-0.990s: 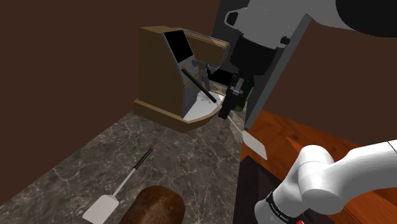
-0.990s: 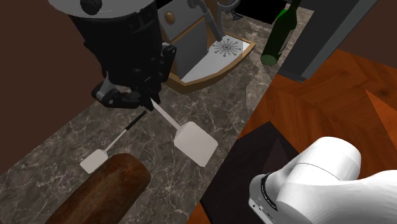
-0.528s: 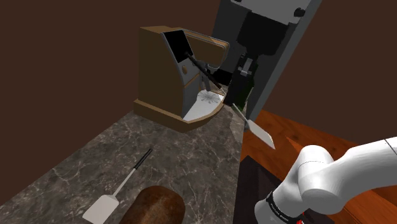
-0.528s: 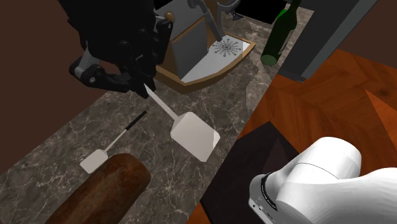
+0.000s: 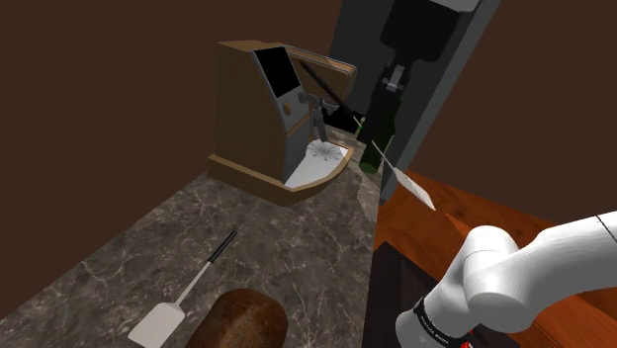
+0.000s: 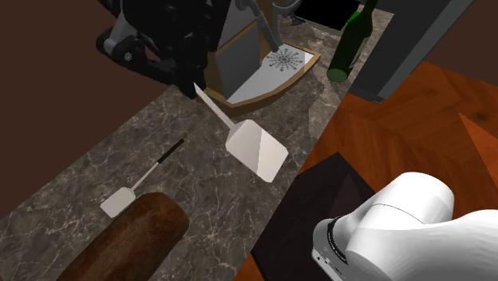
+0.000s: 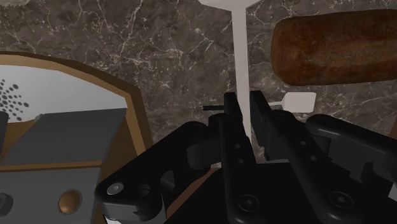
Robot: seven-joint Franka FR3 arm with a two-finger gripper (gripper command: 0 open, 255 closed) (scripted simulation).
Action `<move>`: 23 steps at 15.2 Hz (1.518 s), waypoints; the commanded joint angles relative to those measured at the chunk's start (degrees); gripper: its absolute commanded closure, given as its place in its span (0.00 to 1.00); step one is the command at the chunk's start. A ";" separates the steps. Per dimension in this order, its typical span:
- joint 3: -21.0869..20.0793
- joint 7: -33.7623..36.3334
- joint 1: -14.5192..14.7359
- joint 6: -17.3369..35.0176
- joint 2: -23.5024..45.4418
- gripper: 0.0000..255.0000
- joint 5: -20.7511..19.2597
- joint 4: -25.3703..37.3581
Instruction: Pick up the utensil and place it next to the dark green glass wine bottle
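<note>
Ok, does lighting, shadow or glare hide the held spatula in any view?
Shoulder view: dim, yet the white spatula stands out; the dark bottle blends into the panel behind. Second exterior view: even light, no shadow under the spatula. Wrist view: no glare; the black claw clasps the pale shaft.

Counter (image 5: 287, 237) looked like dark veined marble, spatula (image 6: 255, 150) was matt white with a black handle — bottle (image 6: 349, 49) glossy green glass, floor (image 6: 415, 112) polished reddish wood.

White arm (image 5: 514, 279) reaching high, end effector (image 7: 243, 99) tilted down, fingers (image 7: 230, 127) nearly closed
</note>
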State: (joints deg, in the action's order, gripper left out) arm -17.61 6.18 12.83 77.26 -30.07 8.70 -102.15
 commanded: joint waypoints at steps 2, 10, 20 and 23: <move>3.73 -4.62 -0.84 -0.42 -0.54 1.00 -1.44 -0.63; 13.03 -16.27 -3.19 -0.25 -0.58 1.00 -5.54 -1.68; 24.10 -30.53 -6.36 0.52 4.82 1.00 -9.92 2.73; 27.38 -34.85 -7.32 0.72 7.63 1.00 -10.64 5.38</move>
State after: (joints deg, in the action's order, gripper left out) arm 8.75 -27.25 5.80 77.63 -23.15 -1.71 -97.15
